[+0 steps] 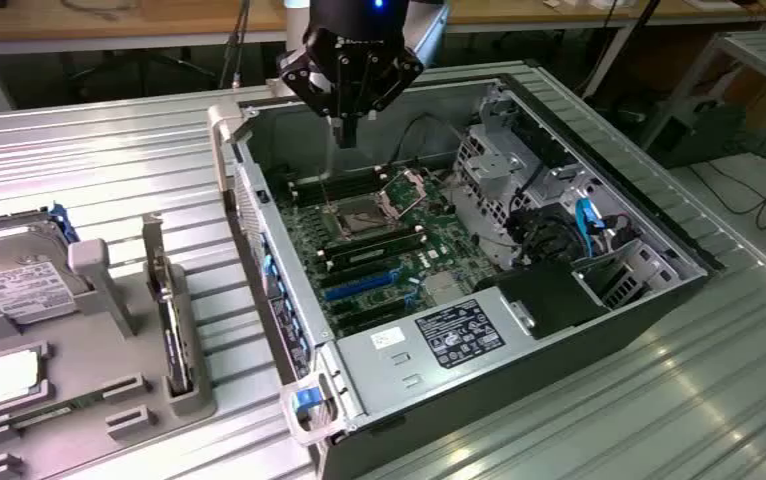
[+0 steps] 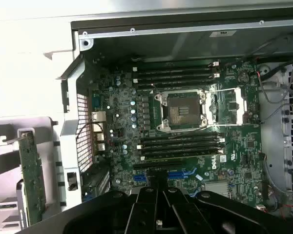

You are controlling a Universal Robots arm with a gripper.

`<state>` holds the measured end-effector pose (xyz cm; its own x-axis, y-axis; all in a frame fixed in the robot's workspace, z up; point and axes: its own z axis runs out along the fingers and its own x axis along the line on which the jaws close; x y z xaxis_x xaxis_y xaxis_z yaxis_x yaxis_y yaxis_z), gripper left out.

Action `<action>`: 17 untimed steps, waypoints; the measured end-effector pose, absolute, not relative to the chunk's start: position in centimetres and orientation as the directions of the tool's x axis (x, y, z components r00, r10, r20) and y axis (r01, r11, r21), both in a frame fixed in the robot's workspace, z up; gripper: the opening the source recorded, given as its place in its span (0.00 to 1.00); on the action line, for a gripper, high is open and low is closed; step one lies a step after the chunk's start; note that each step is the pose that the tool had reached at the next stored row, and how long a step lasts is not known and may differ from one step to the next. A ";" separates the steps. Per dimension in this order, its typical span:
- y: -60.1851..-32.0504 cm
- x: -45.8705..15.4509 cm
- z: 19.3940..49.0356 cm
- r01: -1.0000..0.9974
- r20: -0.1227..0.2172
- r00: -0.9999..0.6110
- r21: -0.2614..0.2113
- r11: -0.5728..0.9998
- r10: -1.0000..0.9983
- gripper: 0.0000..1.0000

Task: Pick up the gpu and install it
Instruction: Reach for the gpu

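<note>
Item, as we find it: one gripper [image 1: 347, 138], fingers clenched together and grasping nothing, hanging over the far end of an open computer case [image 1: 623, 215] that lies on its side on a ribbed metal table [image 1: 103, 150]. In the wrist view we see the gripper [image 2: 158, 195] poised above the motherboard [image 2: 234, 146], over the blue slots [image 2: 183, 173] and not touching the board. Inside the case we list the motherboard [image 1: 403, 255], an open processor socket [image 1: 356, 220] with its frame raised, dark memory slots on both sides of it, a blue slot [image 1: 356, 288], a power supply with a black-and-white label [image 1: 461, 335] and a bundle of cables with a blue lead [image 1: 583, 225]. The gpu [image 1: 170, 330] stands on edge in a slot of a grey holder [image 1: 103, 400] at the exterior view's left, outside the case and well apart from the gripper; in the wrist view we see its green board [image 2: 31, 178] upright just beyond the case's perforated end wall [image 2: 83, 126]. On the same holder we note a hard drive [image 1: 16, 275] with a white label, propped at a tilt.
</note>
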<state>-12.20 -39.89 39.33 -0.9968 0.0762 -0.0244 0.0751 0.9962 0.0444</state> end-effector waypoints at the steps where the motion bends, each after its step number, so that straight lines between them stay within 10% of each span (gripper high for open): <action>1: -39.9 -12.2 39.3 0.075 -0.024 -0.997 0.044 0.996 0.076 0.11; 17: -39.9 -14.1 39.3 0.075 -0.024 -0.997 0.044 0.996 0.076 0.11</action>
<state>-14.10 -39.90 39.33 -0.9968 0.0762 -0.0245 0.0751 0.9962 0.0443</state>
